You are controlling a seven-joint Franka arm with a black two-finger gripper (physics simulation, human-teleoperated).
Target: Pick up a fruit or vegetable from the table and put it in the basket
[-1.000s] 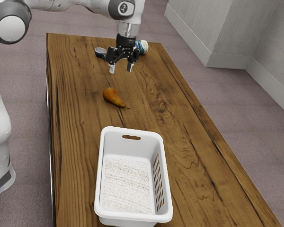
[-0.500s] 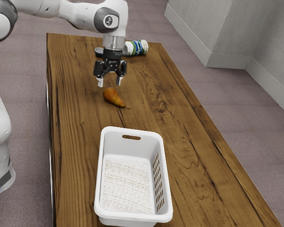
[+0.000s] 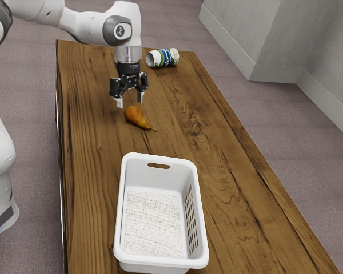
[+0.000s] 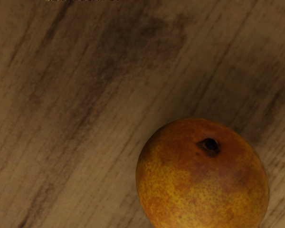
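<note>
My gripper (image 3: 129, 104) is open above the table, its fingertips just up and to the left of the pear in the exterior view, nothing between them. The orange-brown pear (image 3: 136, 117) lies on its side on the wood, its stem pointing to the exterior view's lower right. In the wrist view the rounded end of the pear (image 4: 202, 175) shows large and close, with a dark spot on it. The white basket (image 3: 119, 217) stands nearer the camera, with only its speckled bottom showing inside.
A white, blue and green can (image 3: 163, 57) lies on its side near the far end of the wooden table (image 3: 228, 194). The basket's raised walls stand on the side of the pear away from that can.
My gripper has moved from the far end of the table toward the exterior view's left and nearer the camera, coming close to the pear. The pear and basket have stayed put.
</note>
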